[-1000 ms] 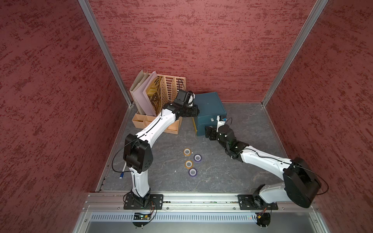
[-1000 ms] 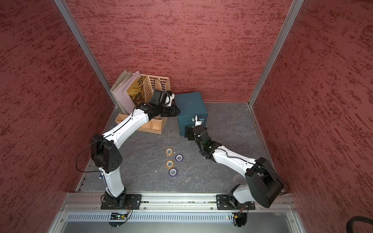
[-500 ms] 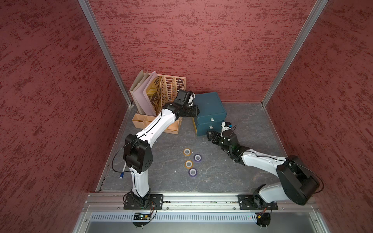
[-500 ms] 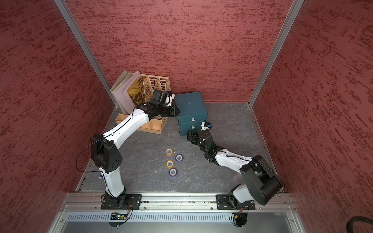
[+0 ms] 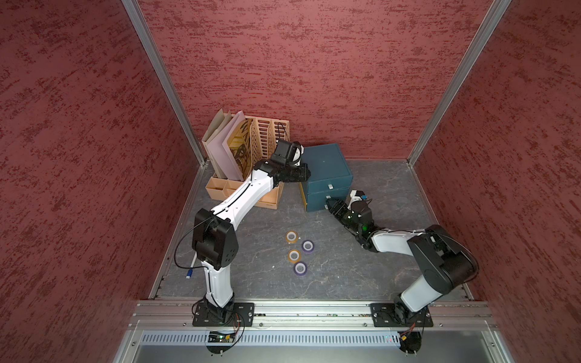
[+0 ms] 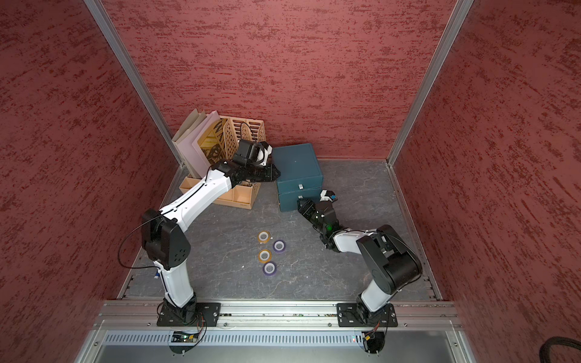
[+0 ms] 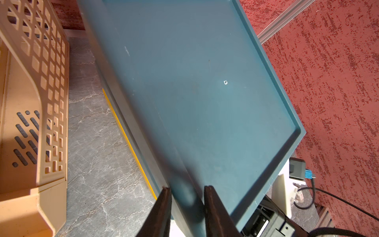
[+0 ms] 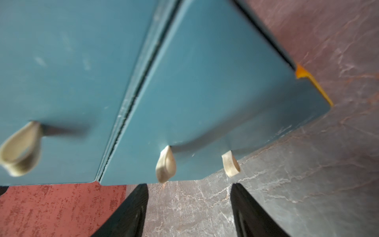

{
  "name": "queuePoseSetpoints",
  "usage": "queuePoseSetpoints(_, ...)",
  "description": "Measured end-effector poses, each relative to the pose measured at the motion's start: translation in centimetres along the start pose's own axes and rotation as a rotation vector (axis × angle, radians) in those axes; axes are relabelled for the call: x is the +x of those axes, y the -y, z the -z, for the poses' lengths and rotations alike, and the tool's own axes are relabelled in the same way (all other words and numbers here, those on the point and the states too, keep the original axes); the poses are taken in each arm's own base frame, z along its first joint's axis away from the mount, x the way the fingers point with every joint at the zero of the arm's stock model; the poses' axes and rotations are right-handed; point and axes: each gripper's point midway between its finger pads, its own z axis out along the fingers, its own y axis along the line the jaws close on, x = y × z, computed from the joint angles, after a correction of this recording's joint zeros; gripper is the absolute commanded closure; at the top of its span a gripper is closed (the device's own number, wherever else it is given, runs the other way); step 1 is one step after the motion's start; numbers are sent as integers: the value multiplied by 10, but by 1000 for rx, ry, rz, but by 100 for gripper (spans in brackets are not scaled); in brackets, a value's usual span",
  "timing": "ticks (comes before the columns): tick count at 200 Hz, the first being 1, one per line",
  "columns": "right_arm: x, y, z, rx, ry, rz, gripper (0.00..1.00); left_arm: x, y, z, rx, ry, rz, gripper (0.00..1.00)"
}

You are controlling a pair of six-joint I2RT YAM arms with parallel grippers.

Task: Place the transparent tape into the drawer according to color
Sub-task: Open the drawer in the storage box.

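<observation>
Enclosure: red textured walls on three sides, grey marbled floor point(image 5: 251, 283).

Count, in both top views:
- drawer point(image 5: 327, 163): one dark teal chest against the back wall, just beside the tan file organizer point(image 5: 270, 132), also one.
- Tape on the open floor, well apart from the chest: four rolls in a loose cluster. These are an orange-yellow roll point(image 5: 291, 237), a purple roll point(image 5: 307, 245), a second orange-yellow roll point(image 5: 294, 256) and a second purple roll point(image 5: 300, 268). All lie flat, none touching a gripper.
- pulls point(image 8: 166, 164): three pale loops in the right wrist view, though the blur makes it hard to assign each to a drawer front.

Left gripper point(image 7: 186, 187): jaws drawn narrow, one finger on each side of the chest's raised top rim at its near corner, clamped on it.

Right gripper point(image 8: 188, 184): jaws standing apart and holding nothing, low at the chest's front, fingertips just short of two of the pulls.
</observation>
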Motion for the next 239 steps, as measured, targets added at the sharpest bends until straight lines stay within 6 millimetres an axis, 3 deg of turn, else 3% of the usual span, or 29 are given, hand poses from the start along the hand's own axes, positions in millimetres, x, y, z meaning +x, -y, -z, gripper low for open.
queuePoseSetpoints(54, 3, 1, -13, -67, 3, -71, 38, 0, 0, 0, 2, 0, -4, 70)
queuePoseSetpoints(110, -6, -15, -9, -123, 29, -71, 39, -1, -1, 1, 4, -1, -2, 70)
queuePoseSetpoints(160, -11, -15, -9, -123, 39, -72, 51, 0, -1, 1, 9, -3, -2, 69)
queuePoseSetpoints(206, -15, -19, -13, -131, 48, -70, 55, -1, -1, 1, 9, -3, -2, 69)
queuePoseSetpoints(239, -19, -26, -15, -147, 55, -63, 68, -1, -1, 1, 9, -3, -2, 70)
